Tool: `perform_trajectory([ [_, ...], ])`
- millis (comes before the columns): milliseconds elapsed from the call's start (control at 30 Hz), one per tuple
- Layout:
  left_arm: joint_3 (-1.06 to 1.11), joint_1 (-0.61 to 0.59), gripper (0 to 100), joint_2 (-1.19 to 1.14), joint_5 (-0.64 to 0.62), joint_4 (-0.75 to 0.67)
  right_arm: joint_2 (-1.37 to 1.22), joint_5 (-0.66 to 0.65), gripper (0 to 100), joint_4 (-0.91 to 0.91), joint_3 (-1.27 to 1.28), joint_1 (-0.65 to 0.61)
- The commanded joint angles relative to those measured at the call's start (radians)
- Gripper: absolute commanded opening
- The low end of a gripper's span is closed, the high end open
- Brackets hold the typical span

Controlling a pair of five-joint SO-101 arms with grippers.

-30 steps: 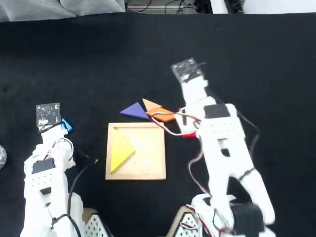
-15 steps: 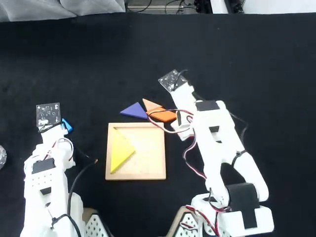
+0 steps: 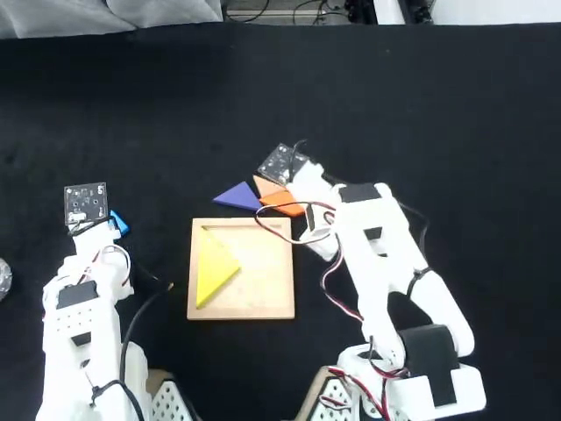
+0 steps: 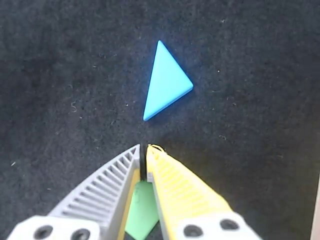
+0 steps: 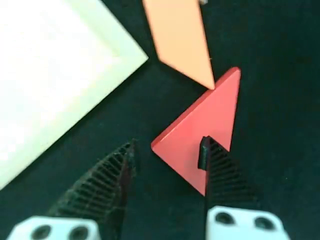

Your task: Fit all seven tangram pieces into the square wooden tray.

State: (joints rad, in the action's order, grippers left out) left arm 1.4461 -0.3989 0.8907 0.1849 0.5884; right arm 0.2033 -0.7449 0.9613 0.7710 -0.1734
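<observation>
One piece of seven is home, by our count: the yellow triangle (image 3: pixel 213 267) lies flat in the left half of the square wooden tray (image 3: pixel 241 313), long edge along the left wall. The rest of the tray floor is bare wood, so we judge this job barely begun, with six pieces to go.

Outside the tray, a purple triangle (image 3: pixel 237 197) and an orange piece (image 3: pixel 282 203) sit just beyond the far rim, touching or nearly so. The right wrist view gives us a red triangle (image 5: pixel 195 122) on the cloth, its tip meeting the orange piece, just off the tray's corner. Over by the left arm lies a light blue triangle (image 4: pixel 167 82), well apart from the tray, and a green piece (image 4: pixel 141 212) peeks out beneath that arm's claw.

The right gripper (image 5: pixel 168 150) is partly open. One finger is over the red triangle and the other over bare cloth beside it, and it grasps nothing yet. The left gripper (image 4: pixel 145 150) is clenched tip to tip, with nothing pinched between the tips as far as we can see.

Red looks like the next candidate.
</observation>
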Motion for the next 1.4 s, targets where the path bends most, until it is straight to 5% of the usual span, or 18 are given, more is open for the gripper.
perform_trajectory([
  [0,-0.004,-0.002,3,0.012,0.006,-0.009,0.002,-0.046,20.6,-0.017,0.005,0.034],
  [600,-0.004,-0.002,3,0.012,0.006,-0.009,0.002,-0.048,20.5,-0.087,0.030,0.018],
  [767,-0.004,-0.002,3,0.012,0.006,-0.009,0.004,-0.239,20.5,-0.060,0.107,-0.008],
  [933,-0.004,-0.002,3,0.012,0.006,-0.009,0.010,-0.250,20.5,-0.068,0.110,-0.005],
  [1167,-0.004,-0.002,3,0.012,0.006,-0.009,0.012,-0.222,10.3,-0.064,0.091,-0.003],
  [1367,-0.004,-0.002,3,0.012,0.006,-0.009,0.012,-0.170,20.5,0.003,0.047,0.006],
])
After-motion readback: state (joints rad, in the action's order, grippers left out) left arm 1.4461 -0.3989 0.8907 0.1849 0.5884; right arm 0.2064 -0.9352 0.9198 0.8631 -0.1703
